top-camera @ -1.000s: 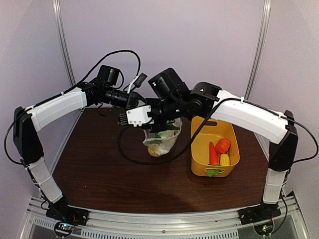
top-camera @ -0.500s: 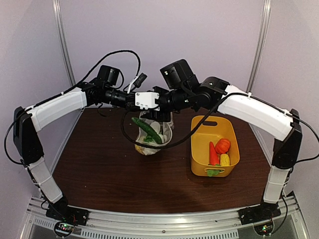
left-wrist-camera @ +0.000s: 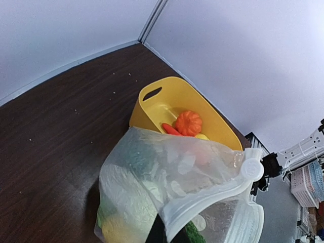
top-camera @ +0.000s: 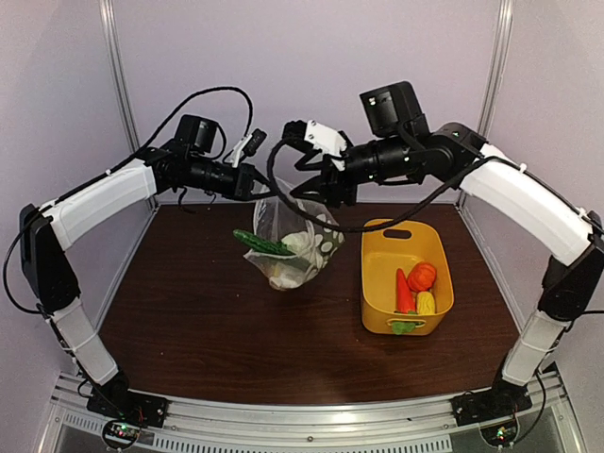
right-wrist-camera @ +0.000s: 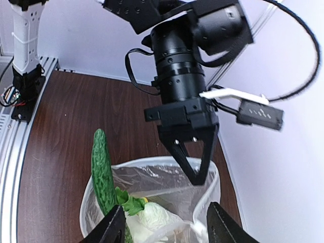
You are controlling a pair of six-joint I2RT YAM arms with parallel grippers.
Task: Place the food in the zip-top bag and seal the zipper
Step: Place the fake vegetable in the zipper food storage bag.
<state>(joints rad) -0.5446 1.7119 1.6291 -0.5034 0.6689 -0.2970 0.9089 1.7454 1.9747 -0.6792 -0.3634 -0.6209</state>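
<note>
The zip-top bag (top-camera: 300, 243) hangs over the table, its mouth open. My left gripper (top-camera: 258, 183) is shut on its rim. In it lie a green cucumber (top-camera: 261, 244), which pokes out to the left, a white vegetable with green leaves (right-wrist-camera: 157, 218), and a yellow piece. My right gripper (top-camera: 308, 183) is open and empty just above the bag's mouth. In the right wrist view (right-wrist-camera: 167, 229) it looks down on the left fingertips (right-wrist-camera: 198, 174) pinching the rim. In the left wrist view the zipper (left-wrist-camera: 212, 195) and its white slider tab (left-wrist-camera: 251, 169) show.
The yellow basket (top-camera: 379, 300) stands to the right of the bag. It holds a red carrot (top-camera: 403, 291), an orange pumpkin (top-camera: 422, 276), a yellow piece (top-camera: 426, 303) and a green piece (top-camera: 404, 327). Bare brown table (top-camera: 189, 311) lies to the left and front.
My right gripper has let the cucumber go in the bag, then drawn back up and to the right, open. The left gripper has kept hold of the rim; the bag has swung slightly.
</note>
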